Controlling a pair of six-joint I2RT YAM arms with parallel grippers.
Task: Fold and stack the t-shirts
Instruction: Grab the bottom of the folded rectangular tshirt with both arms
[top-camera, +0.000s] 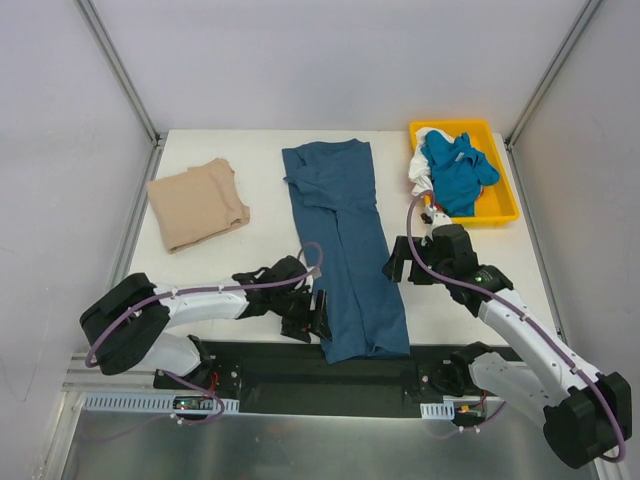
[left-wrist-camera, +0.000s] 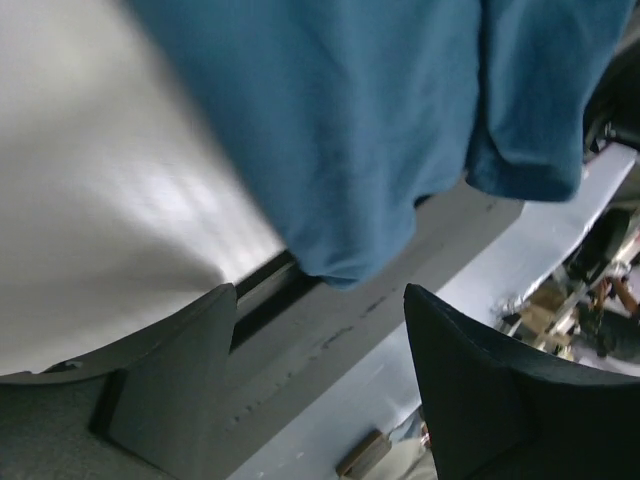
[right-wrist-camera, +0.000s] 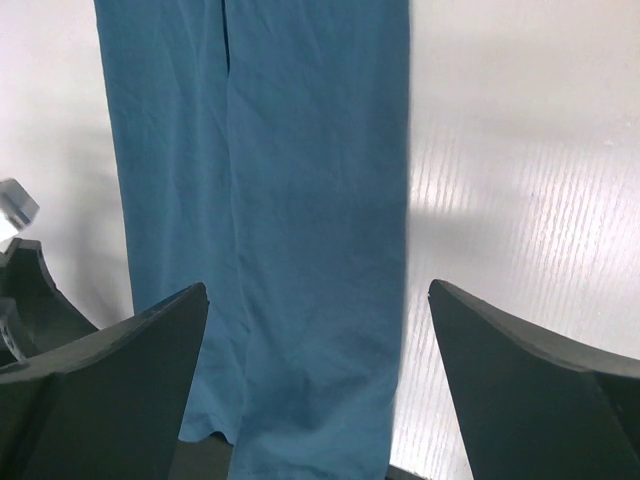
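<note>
The dark teal t-shirt (top-camera: 345, 250) lies in a long folded strip down the middle of the table (top-camera: 260, 160). The left gripper (top-camera: 305, 318) (jaws apart, empty) sits at its near hem. The right gripper (top-camera: 400, 268), spread wide, hovers over its right edge. The tan t-shirt (top-camera: 197, 203) lies folded at the far left.

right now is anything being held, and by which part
Nothing is held. The left gripper, fingers apart, sits beside the near left corner of the teal t-shirt; the right gripper, fingers open, is at its right edge.
</note>
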